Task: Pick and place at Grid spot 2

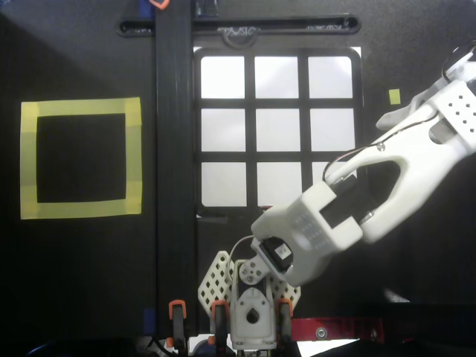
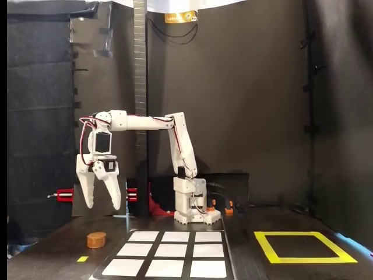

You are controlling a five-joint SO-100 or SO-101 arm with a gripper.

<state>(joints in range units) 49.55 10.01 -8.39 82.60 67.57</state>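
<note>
Black curtained walls [image 2: 250, 87], dark tabletop [image 2: 58, 248], bright lamp overhead [image 2: 175, 4]

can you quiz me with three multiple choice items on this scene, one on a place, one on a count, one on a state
1. Where is the brown disc in the fixed view?
A. inside the yellow square
B. on the table left of the grid
C. on a white cell

2. How many white cells does the grid have?
A. six
B. nine
C. twelve

3. How is the claw?
A. open, holding nothing
B. shut on the disc
C. resting on the table

Answers:
1. B, it lies beside the grid's left edge, off the cells.
2. B, three rows of three.
3. A, its fingers are spread apart in the air above the disc.
</note>
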